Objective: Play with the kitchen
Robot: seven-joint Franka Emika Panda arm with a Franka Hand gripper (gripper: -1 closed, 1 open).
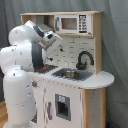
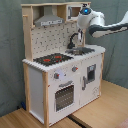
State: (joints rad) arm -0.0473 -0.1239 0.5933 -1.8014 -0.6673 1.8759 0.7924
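Observation:
The kitchen (image 1: 75, 95) (image 2: 60, 80) is a tall white and light-wood toy unit. It has a black faucet (image 1: 84, 59) (image 2: 75, 39) over a steel sink (image 1: 71, 74) (image 2: 82, 50). In the second exterior view I also see the red-ringed black hob (image 2: 52, 59), the grey hood (image 2: 50, 21), the oven door (image 2: 64, 96) and the knobs (image 2: 57, 76). My gripper (image 1: 54, 40) (image 2: 83, 14) hangs high in front of the tiled back wall, above the counter and near the upper shelf, touching nothing that I can see.
A microwave (image 1: 72, 23) sits in the upper shelf. My white arm (image 1: 22, 60) fills the first exterior view's left side, close beside the unit. The kitchen stands on a wooden floor (image 2: 100, 110) before a grey curtain (image 2: 10, 50).

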